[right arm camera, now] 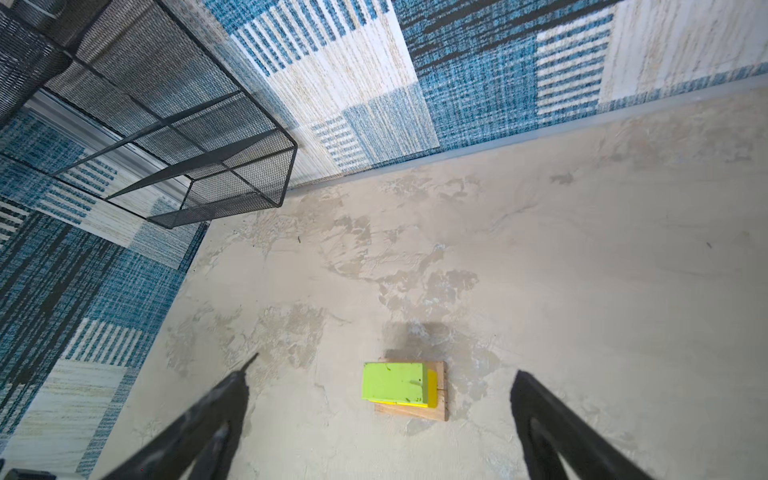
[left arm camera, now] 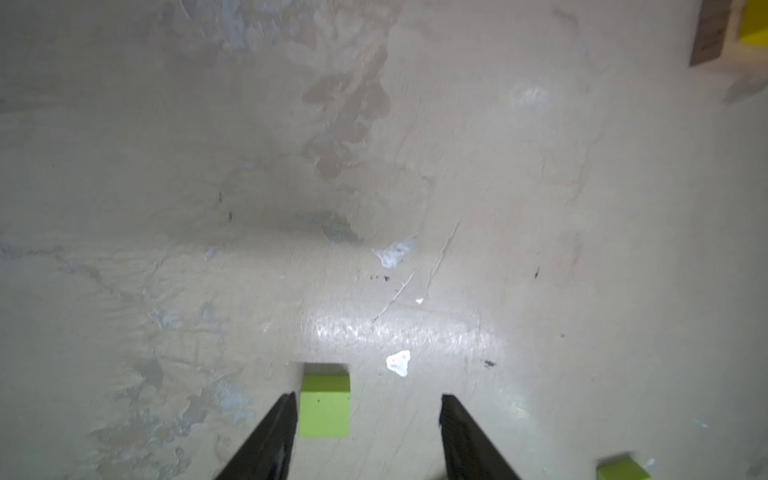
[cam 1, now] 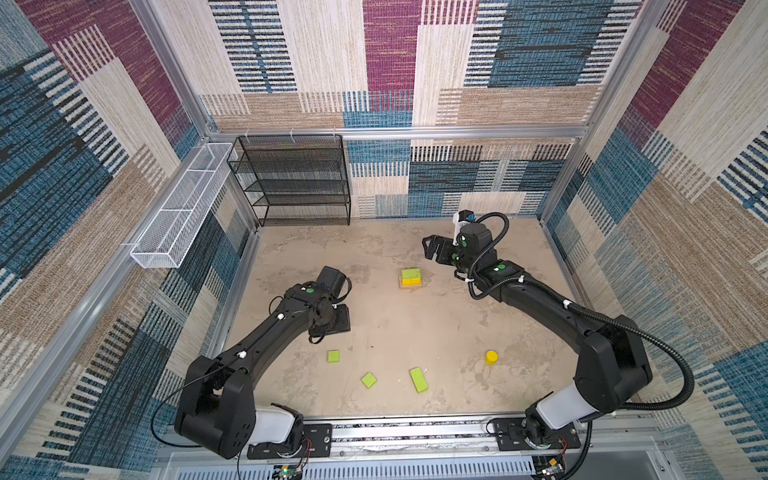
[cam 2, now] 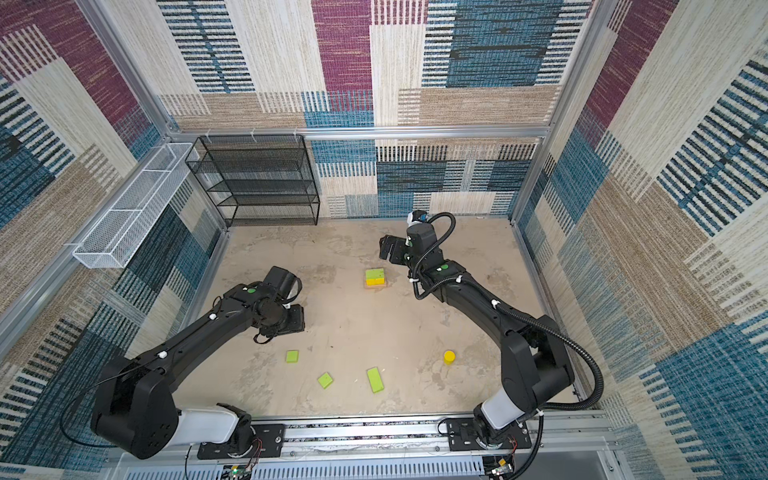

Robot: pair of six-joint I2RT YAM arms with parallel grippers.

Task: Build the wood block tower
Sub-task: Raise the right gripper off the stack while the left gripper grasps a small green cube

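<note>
Quick look from where I'm standing. The tower (cam 1: 411,279) is only a low stack, sitting on the counter (cam 1: 415,332) toward the back, a bit right of the middle. It has tan bars (right arm camera: 441,409) at the bottom, yellow cubes (cam 1: 411,282) on those, and one green flat piece (right arm camera: 394,383) on top.

The left arm comes out of its near-left base with the elbow low and the wrist tipped over, so the left hand (left arm camera: 368,397) points down at the counter. It's partly open and isn't holding anything. In the left wrist view a small green square (left arm camera: 324,411) lies flat on the counter between the fingers (left arm camera: 270,440), right up beside one and clear of the other.

The right arm runs up the right side with its wrist bent inward. The right hand (cam 1: 430,245) is held off the counter just behind and to the right of the tower, spread as wide as it goes and empty. In the right wrist view the tower sits between its two fingers.

Two more green pieces (cam 1: 368,380) (cam 1: 419,379) lie loose near the front, and a yellow cylinder (cam 1: 491,357) stands at front right.
</note>
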